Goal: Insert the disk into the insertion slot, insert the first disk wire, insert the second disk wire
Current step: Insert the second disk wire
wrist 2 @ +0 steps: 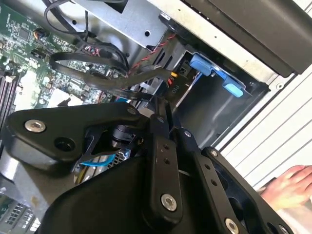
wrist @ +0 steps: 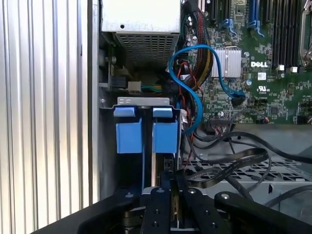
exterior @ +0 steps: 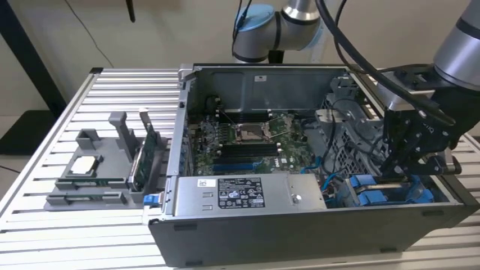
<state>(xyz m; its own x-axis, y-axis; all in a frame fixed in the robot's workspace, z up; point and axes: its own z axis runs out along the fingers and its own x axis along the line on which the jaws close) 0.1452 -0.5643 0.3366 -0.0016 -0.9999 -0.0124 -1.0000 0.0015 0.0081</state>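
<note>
my gripper [exterior: 396, 179] hangs inside the open computer case [exterior: 300, 236], at the corner by the drive cage on the exterior view's right. its black fingers [wrist: 163, 195] reach straight down into the cage. in the first wrist view they sit close together around the end of a flat black cable, but i cannot tell if they are clamped on it or only near it.

the disk [wrist: 146, 136] stands on edge right below my fingertips, its blue carrier tabs up, set in the insertion slot [wrist: 108, 146] of the grey cage. in the exterior view the blue tabs [exterior: 375, 191] show just under my gripper.

a blue wire [wrist: 195, 97] loops just beyond my fingers, from the cage toward the green motherboard [wrist: 273, 87]. flat black cables [wrist: 229, 165] lie beside my gripper over the perforated metal.

the power supply [exterior: 240, 194] sits next to my gripper, toward the exterior view's left. outside the case, a grey holder [exterior: 98, 169] stands well apart on the slatted table [exterior: 45, 225]. a person's hand [wrist 2: 290, 187] rests on the table beside the case in the second wrist view.
</note>
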